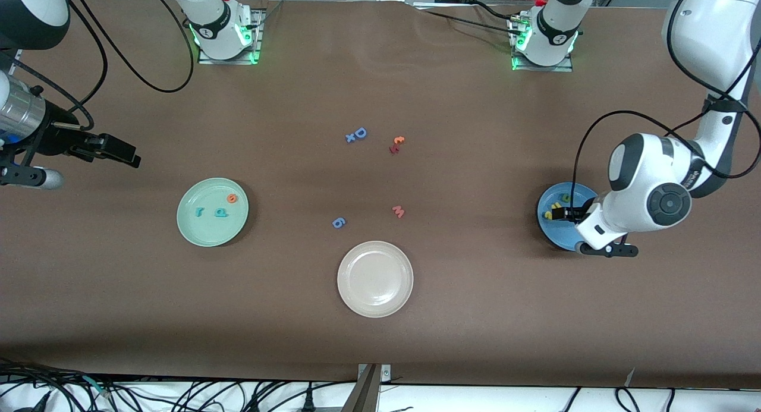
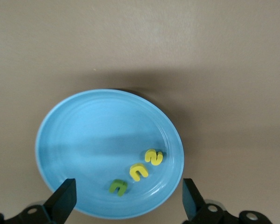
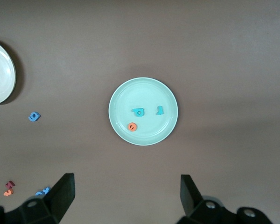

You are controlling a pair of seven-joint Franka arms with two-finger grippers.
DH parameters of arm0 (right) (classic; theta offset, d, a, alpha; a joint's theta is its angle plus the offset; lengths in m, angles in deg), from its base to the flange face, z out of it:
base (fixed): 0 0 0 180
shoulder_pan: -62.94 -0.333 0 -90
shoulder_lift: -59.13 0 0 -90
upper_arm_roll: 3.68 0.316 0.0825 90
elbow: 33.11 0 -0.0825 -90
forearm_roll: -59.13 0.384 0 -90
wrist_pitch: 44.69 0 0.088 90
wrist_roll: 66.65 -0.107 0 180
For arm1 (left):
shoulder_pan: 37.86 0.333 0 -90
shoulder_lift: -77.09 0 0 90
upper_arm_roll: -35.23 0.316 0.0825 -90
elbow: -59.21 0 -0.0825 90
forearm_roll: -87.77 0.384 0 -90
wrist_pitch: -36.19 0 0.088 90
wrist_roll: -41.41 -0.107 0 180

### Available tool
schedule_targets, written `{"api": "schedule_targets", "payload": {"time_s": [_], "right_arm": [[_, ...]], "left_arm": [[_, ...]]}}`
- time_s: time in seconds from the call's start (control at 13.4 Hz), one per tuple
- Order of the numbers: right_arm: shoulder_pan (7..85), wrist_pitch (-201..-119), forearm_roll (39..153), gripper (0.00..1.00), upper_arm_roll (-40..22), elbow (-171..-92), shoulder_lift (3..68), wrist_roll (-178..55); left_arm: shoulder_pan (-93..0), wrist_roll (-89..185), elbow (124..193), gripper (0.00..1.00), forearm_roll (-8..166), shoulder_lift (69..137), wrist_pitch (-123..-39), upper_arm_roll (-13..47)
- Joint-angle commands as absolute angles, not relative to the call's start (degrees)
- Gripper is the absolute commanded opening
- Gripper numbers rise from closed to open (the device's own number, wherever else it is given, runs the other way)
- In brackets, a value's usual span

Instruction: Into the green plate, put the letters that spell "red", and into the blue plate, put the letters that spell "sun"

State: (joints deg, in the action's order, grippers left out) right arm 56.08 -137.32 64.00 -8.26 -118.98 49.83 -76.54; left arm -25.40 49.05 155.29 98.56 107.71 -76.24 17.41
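The blue plate (image 1: 550,230) lies at the left arm's end of the table, partly hidden by the left arm. It holds the yellow "s" (image 2: 154,157), the yellow "n" (image 2: 139,171) and the green "u" (image 2: 118,187). My left gripper (image 2: 128,200) hangs open just over this plate and holds nothing. The green plate (image 1: 196,233) holds the teal "r" (image 1: 199,211), the teal "d" (image 1: 221,211) and the orange "e" (image 1: 232,198). My right gripper (image 1: 128,156) is open and empty, up over bare table at the right arm's end, and it waits.
A cream-white plate (image 1: 375,278) lies mid-table, nearest the front camera. Loose letters lie farther from that camera: a blue 6 (image 1: 338,223), a pink "m" (image 1: 398,211), a periwinkle "D" (image 1: 357,134) and an orange and dark-red pair (image 1: 396,144).
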Motion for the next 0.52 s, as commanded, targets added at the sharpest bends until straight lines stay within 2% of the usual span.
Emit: {"api": "schedule_targets", "payload": {"time_s": [0.0, 0.22, 0.45], "right_arm": [[56.26, -136.98, 63.35, 1.0, -8.16, -119.51, 50.43, -75.97], [56.26, -136.98, 63.35, 1.0, -8.16, -119.51, 50.43, -75.97], [56.26, -136.98, 63.35, 1.0, -8.25, -119.33, 50.43, -75.97]], "left_arm": [[-26.95, 49.23, 148.09, 1.0, 100.51, 107.24, -67.82, 16.78], [-27.22, 46.18, 143.33, 1.0, 101.3, 107.15, -63.05, 16.69], [-26.96, 40.89, 140.86, 1.0, 102.71, 107.15, -61.99, 17.04]]}}
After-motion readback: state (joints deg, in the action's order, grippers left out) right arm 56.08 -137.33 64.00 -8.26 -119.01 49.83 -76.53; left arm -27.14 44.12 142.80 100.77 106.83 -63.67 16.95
